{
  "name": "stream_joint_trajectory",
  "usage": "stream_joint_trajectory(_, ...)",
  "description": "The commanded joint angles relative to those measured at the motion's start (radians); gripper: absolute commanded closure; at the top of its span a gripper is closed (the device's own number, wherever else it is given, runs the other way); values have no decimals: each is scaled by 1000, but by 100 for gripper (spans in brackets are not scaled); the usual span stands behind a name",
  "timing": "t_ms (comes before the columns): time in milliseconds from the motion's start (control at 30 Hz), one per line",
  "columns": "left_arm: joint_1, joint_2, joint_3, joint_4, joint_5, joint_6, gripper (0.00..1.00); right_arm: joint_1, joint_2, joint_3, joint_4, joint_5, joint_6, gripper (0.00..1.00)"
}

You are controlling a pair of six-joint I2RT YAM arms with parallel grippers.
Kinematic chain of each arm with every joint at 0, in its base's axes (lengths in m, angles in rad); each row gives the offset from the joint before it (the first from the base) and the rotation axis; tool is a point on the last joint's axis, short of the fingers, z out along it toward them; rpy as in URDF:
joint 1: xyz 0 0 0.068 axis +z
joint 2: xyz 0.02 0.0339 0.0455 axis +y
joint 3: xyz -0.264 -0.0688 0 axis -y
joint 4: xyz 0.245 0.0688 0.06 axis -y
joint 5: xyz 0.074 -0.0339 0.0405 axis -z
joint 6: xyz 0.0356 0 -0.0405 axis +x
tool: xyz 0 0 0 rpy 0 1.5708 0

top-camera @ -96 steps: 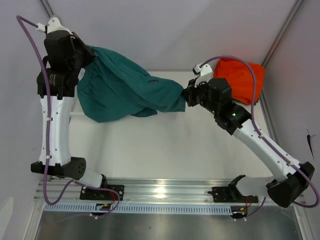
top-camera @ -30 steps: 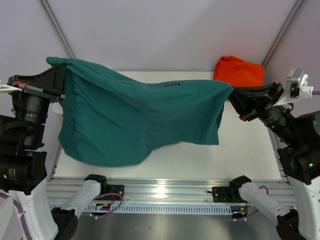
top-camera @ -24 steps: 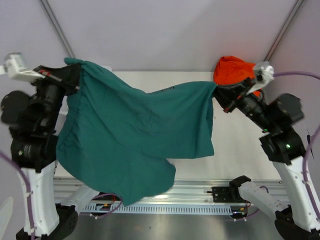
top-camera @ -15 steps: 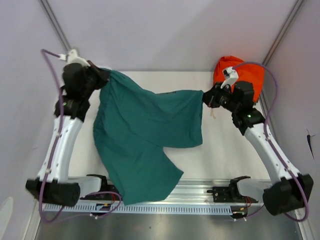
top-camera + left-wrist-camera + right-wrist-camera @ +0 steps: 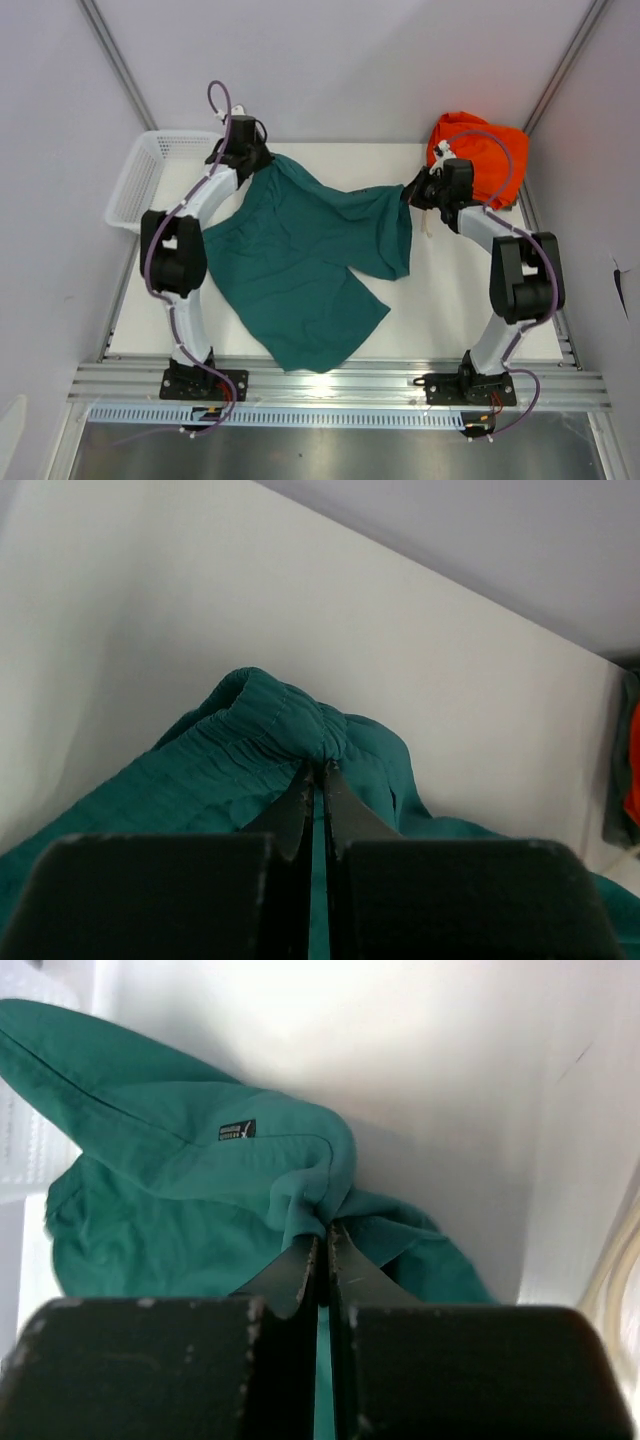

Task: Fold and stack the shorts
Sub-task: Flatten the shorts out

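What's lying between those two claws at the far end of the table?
Only the teal shorts, spanning the whole stretch: the left claw pinches one end and the right claw the other. The overhead view shows it best.

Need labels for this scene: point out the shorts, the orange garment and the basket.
shorts (image 5: pixel 300 270), top view, middle of spread fabric.
orange garment (image 5: pixel 485 162), top view, its middle.
basket (image 5: pixel 138 182), top view, its left wall.
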Motion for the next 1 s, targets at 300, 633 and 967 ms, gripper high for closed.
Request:
stream_joint_trajectory(300,-13,467,695,-102,-120,39,96,-67,326,349,108,71,37,100)
stream_joint_trajectory(633,-7,463,668,8,-144,62,1,-68,368,484,-8,228,-27,22)
stream_joint_trajectory(967,-10,216,446,-18,-140,102,1,-27,140,325,-34,185,-54,21)
